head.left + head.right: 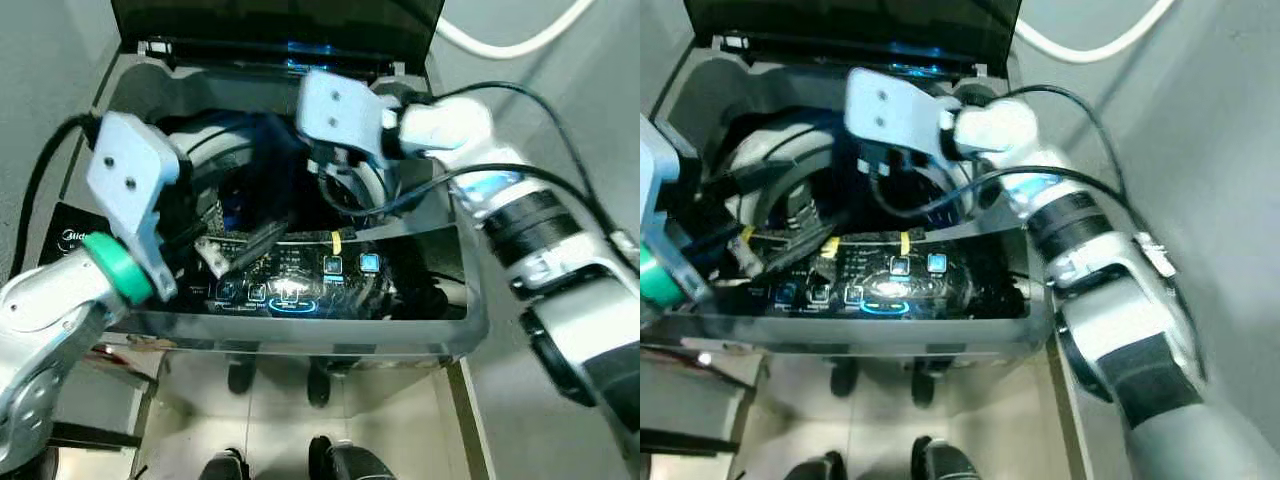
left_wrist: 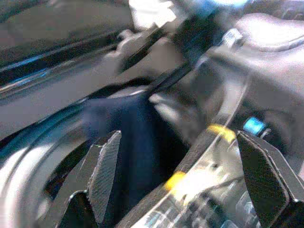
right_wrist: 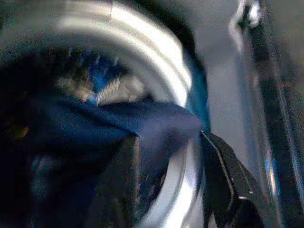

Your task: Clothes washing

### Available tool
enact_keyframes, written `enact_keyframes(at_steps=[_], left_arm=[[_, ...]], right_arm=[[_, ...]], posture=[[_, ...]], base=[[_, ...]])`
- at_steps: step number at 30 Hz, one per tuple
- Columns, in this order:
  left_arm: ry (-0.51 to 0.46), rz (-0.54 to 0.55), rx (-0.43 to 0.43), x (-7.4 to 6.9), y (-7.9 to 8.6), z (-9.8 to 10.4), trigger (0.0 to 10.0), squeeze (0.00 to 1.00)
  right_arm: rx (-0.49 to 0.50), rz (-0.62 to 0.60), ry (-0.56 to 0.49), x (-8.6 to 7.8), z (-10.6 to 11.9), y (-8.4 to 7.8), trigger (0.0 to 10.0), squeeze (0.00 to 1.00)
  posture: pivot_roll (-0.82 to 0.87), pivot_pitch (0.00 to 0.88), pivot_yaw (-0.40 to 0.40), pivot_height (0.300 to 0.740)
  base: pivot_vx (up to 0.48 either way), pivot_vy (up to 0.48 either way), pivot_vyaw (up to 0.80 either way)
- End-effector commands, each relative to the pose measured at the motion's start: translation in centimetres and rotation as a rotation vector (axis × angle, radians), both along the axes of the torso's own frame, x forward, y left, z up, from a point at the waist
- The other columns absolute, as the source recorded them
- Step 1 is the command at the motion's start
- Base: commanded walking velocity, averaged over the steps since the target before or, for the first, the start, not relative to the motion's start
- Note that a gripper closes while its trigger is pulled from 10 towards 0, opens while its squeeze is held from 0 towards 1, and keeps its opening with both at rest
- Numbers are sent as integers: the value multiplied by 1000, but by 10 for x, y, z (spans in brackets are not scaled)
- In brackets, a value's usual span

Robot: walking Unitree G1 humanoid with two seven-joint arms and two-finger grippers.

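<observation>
right tool open at navy cloth, drum rim

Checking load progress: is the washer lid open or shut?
Open. The lid stands raised at the back, the drum rim is exposed, and the right claw is open at the dark blue cloth over it.

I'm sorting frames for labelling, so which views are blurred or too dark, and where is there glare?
Left eye view: fairly sharp; the lit control panel glares off the glossy front, and the drum is deep in shadow. Right eye view: much the same. Left wrist view: motion-smeared; the dark blue cloth is soft-edged. Right wrist view: blurred and dim, with bright streaks on the drum rim.
</observation>
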State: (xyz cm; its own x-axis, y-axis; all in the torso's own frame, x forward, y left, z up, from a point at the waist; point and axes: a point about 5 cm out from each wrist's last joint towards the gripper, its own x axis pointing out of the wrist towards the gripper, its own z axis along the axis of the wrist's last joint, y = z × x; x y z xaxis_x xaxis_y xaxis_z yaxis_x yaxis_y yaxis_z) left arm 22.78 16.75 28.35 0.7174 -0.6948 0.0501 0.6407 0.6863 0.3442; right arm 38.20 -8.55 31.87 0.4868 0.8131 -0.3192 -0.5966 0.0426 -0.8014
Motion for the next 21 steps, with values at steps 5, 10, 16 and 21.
enact_keyframes(at_steps=[5, 10, 16, 21], left_arm=[[-13, -10, 71, -4, 8, 8, 10000, 0], [-24, -24, 78, -3, 4, 10, 10000, 0], [-19, -31, 83, -5, 5, 13, 10000, 0], [-16, -38, 90, -5, 7, 14, 10000, 0]], right_arm=[[-154, 89, 102, -5, -11, -20, 10000, 1000], [-229, 129, 150, -12, 2, -40, 10000, 0], [-46, 122, 171, -19, 45, -68, 10000, 0], [83, 132, 106, -33, 83, -90, 10000, 0]], posture=[[68, 146, -11, 720], [67, 139, -5, 720], [79, 131, 5, 720], [75, 127, 16, 720]], base=[[0, 0, 0], [0, 0, 0], [0, 0, 0], [0, 0, 0]])
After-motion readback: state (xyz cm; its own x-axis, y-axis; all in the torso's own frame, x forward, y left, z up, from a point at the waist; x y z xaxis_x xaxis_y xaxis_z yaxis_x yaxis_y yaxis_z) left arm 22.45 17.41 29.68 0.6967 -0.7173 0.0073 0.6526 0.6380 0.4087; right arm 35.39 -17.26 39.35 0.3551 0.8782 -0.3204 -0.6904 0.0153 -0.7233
